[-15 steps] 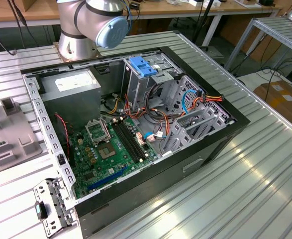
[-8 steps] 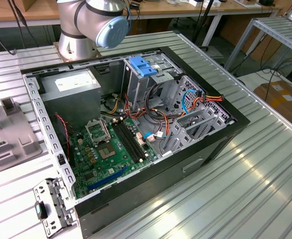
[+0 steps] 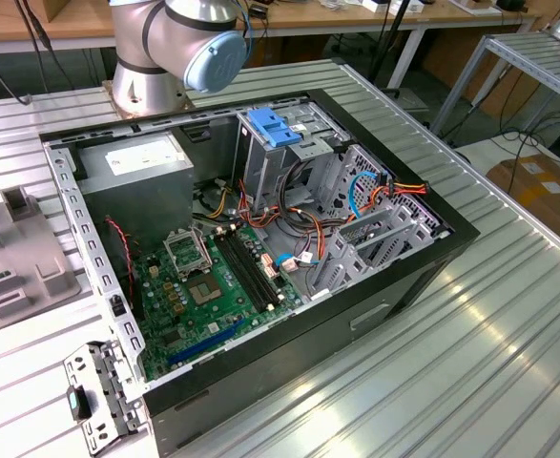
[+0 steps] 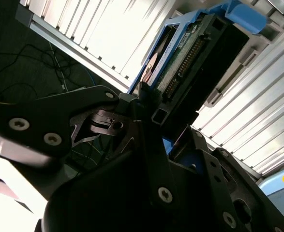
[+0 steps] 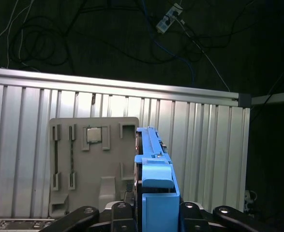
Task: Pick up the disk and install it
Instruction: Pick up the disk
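Here, tool (image 5: 156,209) pinching the disk (image 5: 155,164) edge-on, grey tray (image 5: 83,169) on ribbed table (image 5: 204,145) beyond.

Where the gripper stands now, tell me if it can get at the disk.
Likely yes; it seems to hold it already. In both wrist views the disk sits edge-on between the fingers of the gripper, with the grey tray and ribbed table behind it, nothing in between.

Exterior view looks obliquely down into the computer case (image 3: 260,258); both wrist views (close, arm-mounted) share the disk (image 4: 180,65) (image 5: 154,159) and ribbed table (image 4: 98,29) (image 5: 204,145).
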`<state>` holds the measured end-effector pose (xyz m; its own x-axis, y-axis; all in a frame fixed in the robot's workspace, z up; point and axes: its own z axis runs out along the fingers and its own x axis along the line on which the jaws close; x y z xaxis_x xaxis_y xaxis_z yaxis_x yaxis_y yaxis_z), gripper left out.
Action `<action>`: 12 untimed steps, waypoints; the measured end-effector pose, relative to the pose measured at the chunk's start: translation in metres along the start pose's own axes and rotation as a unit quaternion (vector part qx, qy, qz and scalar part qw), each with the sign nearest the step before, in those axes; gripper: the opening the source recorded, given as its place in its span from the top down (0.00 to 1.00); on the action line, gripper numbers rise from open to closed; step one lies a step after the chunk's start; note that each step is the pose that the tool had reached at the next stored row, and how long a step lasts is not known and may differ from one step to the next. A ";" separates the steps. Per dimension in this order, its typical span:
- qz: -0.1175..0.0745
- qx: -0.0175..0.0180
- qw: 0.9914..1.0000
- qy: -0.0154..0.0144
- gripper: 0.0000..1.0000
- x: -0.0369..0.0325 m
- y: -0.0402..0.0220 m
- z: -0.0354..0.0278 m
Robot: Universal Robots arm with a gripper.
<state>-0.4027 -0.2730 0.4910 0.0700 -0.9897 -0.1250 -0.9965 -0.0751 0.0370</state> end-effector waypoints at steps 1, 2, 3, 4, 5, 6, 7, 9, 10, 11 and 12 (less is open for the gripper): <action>0.000 0.000 1.000 0.000 0.64 0.0001 -0.0002 0.0000; 0.000 0.000 1.000 0.000 0.64 0.0002 -0.0004 0.0000; 0.000 0.000 1.000 0.000 0.64 0.0003 -0.0006 -0.0001; 0.000 0.000 1.000 0.000 0.64 0.0004 -0.0007 -0.0001; 0.000 0.000 1.000 0.000 0.64 0.0005 -0.0009 -0.0001; 0.000 0.000 1.000 0.000 0.64 0.0006 -0.0012 -0.0001; 0.000 0.000 1.000 0.000 0.64 0.0008 -0.0017 -0.0002; 0.000 0.000 1.000 0.000 0.64 0.0011 -0.0024 -0.0002; 0.000 0.000 1.000 0.000 0.64 0.0012 -0.0026 -0.0002; 0.000 0.000 1.000 0.000 0.64 0.0013 -0.0027 -0.0003; 0.000 0.000 1.000 0.000 0.64 0.0014 -0.0030 -0.0003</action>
<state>-0.3996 -0.2742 0.4910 0.0700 -0.9897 -0.1250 -0.9965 -0.0752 0.0369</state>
